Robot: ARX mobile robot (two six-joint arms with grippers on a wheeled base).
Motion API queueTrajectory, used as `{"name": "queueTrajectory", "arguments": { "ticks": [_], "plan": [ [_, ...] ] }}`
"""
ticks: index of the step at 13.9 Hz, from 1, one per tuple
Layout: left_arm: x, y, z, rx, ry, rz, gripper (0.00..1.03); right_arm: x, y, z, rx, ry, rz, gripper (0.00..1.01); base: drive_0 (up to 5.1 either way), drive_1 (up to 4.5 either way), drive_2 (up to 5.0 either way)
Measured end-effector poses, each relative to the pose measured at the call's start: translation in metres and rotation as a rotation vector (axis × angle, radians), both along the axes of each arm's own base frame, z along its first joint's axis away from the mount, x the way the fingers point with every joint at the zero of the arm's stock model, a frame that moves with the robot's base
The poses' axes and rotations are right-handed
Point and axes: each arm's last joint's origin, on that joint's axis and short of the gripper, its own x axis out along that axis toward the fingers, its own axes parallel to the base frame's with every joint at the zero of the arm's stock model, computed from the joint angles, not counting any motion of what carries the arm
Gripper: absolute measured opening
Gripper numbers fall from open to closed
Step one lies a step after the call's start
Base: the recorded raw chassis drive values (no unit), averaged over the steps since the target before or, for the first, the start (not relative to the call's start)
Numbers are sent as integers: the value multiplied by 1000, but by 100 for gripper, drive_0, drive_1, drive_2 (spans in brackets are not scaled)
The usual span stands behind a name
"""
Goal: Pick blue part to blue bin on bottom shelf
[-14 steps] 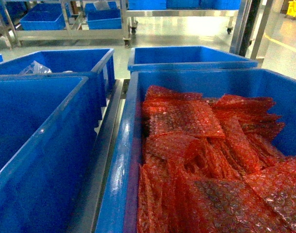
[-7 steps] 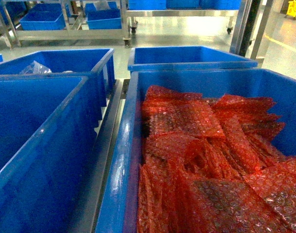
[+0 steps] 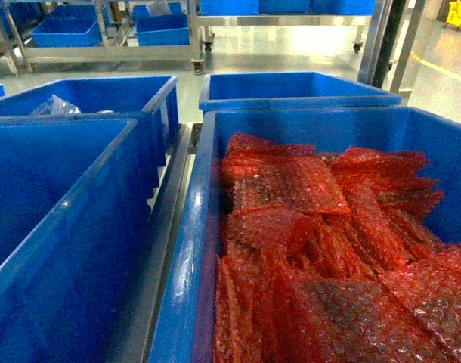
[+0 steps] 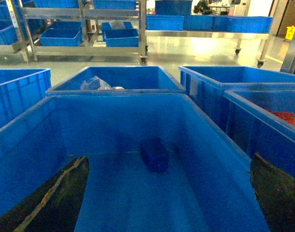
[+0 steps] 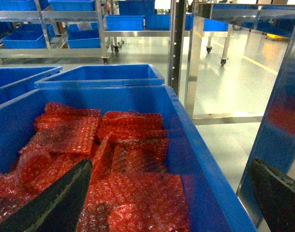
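gaping, empty: both tools, fingertips cropped; dim blue part (image 4: 154,154) in bin (image 4: 213,159)

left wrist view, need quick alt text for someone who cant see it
A small blue part lies alone on the floor of a large blue bin, seen from above between the open left gripper's dark fingertips. More blue bins and steel racks stand behind.

Each hand shows two dark, wedge-shaped fingers (image 4: 51,198) with matte surface; one left finger has a pale line.
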Motion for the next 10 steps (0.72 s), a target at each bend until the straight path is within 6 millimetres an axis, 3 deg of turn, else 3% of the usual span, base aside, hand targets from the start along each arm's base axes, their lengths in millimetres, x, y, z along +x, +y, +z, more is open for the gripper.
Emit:
{"name": "queueTrajectory", "arguments": {
  "ticks": [10],
  "plan": [
    [0,0,0,0,0,0,98,0,0,0,0,0,0,98,0,0,0]
  ]
}}
